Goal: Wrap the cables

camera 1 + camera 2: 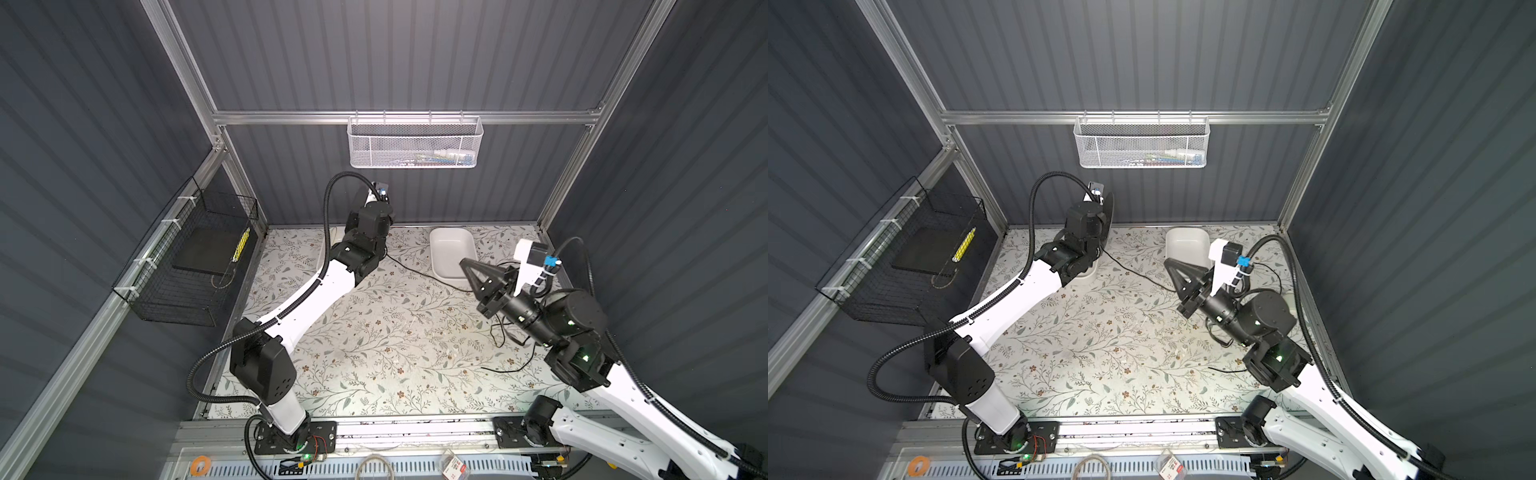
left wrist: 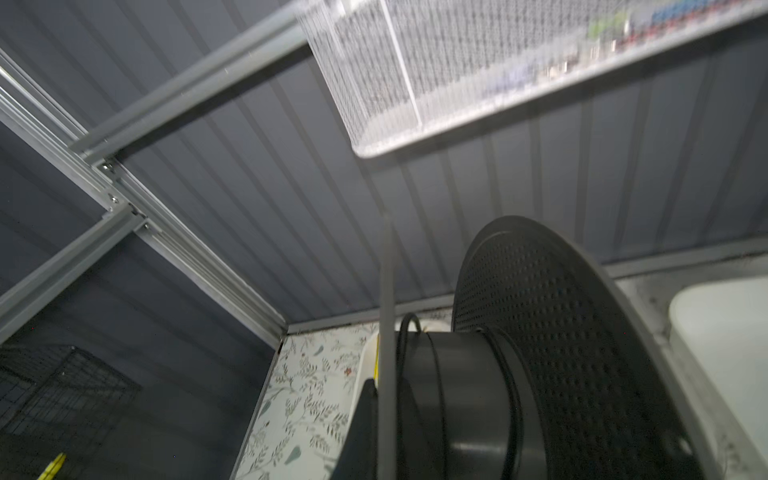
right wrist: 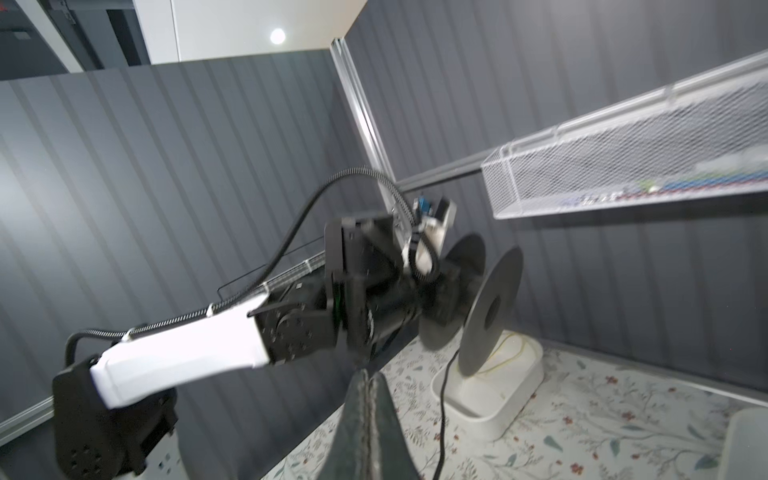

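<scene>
Black and thread-thin, the cable (image 1: 409,270) should handle for you as light, limp and slippery. It runs from the spool (image 2: 561,353) near the far left corner of the table (image 1: 374,340) to loose loops by the right edge. The left gripper (image 2: 382,415) is clamped on the spool's flange and the right gripper (image 1: 466,262) hangs pressed together, empty, so I'd judge you should pinch the flat run between, under gentle tension.
</scene>
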`<action>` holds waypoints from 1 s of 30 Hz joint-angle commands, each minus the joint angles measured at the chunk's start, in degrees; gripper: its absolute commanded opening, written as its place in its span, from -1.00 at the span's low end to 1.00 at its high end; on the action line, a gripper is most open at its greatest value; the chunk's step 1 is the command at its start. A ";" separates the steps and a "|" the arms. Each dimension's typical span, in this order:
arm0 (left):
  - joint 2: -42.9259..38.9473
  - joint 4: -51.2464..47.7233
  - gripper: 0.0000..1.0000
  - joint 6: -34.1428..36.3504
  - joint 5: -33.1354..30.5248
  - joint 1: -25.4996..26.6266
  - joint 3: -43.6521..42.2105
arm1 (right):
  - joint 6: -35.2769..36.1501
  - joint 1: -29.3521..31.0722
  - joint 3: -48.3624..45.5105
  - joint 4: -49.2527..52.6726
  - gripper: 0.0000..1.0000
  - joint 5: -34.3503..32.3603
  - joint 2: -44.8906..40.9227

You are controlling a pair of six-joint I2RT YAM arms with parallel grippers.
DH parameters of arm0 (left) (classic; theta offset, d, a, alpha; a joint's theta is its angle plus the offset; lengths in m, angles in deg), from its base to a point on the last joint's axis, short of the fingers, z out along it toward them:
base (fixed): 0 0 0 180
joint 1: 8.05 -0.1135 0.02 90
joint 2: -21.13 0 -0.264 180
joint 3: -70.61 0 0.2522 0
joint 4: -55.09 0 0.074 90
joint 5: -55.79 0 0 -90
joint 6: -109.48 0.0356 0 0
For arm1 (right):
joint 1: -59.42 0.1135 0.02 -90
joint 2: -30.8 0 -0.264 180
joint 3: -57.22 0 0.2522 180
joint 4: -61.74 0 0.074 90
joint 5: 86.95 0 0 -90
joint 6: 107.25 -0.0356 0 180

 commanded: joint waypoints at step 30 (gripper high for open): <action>-38.21 -46.85 -1.00 -20.04 -0.71 12.62 -24.53 | -37.54 -51.04 42.57 -12.91 -0.99 25.83 49.94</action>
